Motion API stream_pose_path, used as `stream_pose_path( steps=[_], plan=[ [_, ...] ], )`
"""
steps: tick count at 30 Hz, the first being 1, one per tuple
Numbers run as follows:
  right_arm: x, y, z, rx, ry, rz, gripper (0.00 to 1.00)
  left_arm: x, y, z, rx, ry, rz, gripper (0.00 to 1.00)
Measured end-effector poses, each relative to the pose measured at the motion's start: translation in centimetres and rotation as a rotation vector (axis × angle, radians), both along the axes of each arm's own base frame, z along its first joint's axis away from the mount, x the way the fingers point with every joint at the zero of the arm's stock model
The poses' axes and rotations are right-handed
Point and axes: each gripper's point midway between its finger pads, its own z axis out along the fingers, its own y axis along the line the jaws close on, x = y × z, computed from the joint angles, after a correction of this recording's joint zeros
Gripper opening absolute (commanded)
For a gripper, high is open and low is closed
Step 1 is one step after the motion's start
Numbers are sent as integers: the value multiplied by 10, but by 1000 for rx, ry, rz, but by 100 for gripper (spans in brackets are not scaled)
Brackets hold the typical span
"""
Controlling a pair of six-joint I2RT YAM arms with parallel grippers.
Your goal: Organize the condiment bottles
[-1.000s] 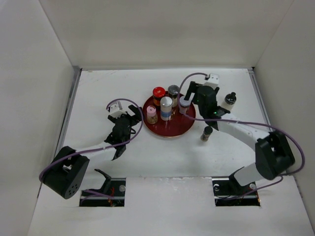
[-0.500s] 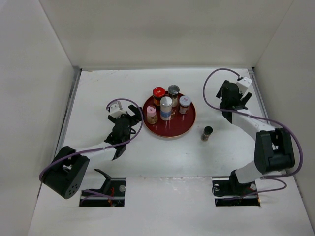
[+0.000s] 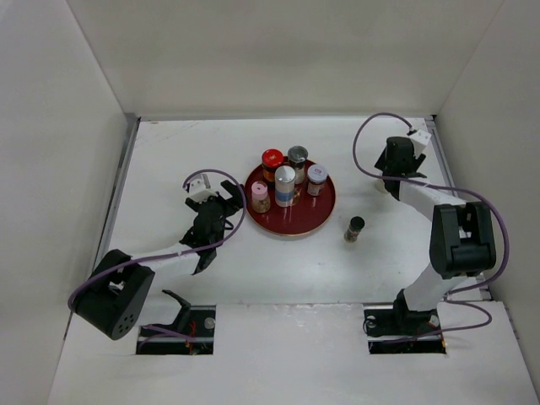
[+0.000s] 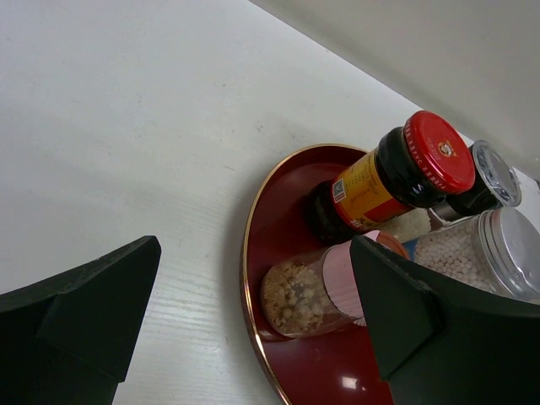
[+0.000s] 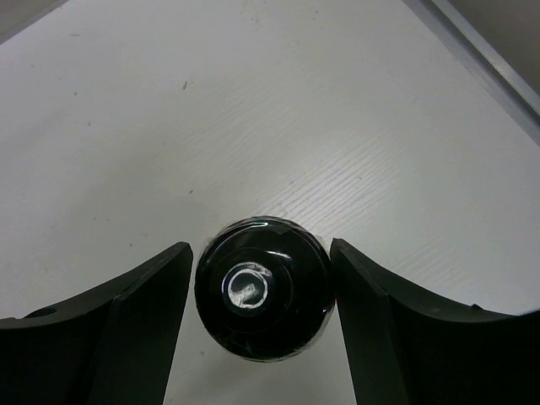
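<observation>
The right tool (image 3: 393, 173) has left the small lilac-capped jar (image 3: 316, 178) standing on the round dark-red tray (image 3: 295, 221) and swung to the white worktop's (image 3: 211, 152) far right, its fingers (image 5: 126, 321) now flanking the round black-capped bottle (image 5: 262, 287)

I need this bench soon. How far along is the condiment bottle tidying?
Done: the red-capped jar, grey-capped jar, silver-capped shaker, lilac-capped jar and pink-capped jar stand on the round dark-red tray. In hand: the right gripper straddles a black-capped bottle on the table, grip unclear. Still to do: that bottle and the small dark-capped jar standing right of the tray. The left gripper is open and empty by the tray's left rim.
</observation>
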Motion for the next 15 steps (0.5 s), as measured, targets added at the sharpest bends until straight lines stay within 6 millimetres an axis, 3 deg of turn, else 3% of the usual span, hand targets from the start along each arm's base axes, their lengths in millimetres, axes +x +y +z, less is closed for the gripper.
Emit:
stream_pose_path(
  steps=[3,7,12,15],
  plan=[
    [2,2,-1,8,-1,8,65,0,0,0,0,0,-1,99],
    [2,3,0,10,4,11,51,0,0,0,0,0,-1,99],
    [-4,6,4,13,5,17,49,0,0,0,0,0,-1,99],
    [-16,16,21,8,-13,39,50,0,0,0,0,0,-1,99]
  ],
)
